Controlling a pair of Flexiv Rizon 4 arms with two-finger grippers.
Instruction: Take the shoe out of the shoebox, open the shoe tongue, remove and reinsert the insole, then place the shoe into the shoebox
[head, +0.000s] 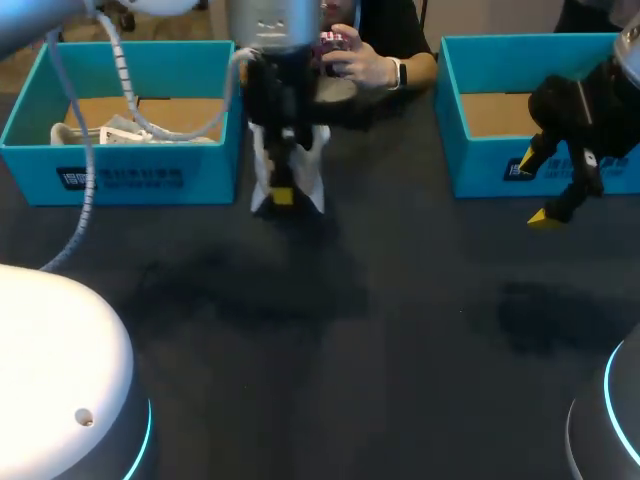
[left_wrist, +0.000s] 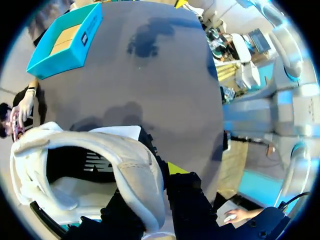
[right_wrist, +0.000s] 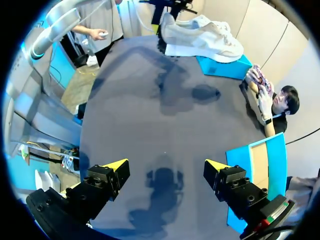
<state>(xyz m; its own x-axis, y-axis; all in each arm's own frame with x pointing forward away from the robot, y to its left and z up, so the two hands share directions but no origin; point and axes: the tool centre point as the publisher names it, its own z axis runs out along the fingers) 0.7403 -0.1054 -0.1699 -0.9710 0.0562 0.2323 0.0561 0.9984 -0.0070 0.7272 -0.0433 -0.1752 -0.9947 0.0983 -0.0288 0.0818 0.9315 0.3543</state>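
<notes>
The left pincer (left_wrist: 152, 192) pinched the shoe (right_wrist: 200, 37) by its heel, holding it aloft, while the spread right pincer (right_wrist: 165, 167) stayed still.

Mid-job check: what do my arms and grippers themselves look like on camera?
The left gripper and right gripper are blocky black, each with two fingers ending in bright yellow wedge tips. The left arm has a smooth white shell and silver wrist, with a pale ribbed cable alongside; cyan light rings glow at both bases.
</notes>
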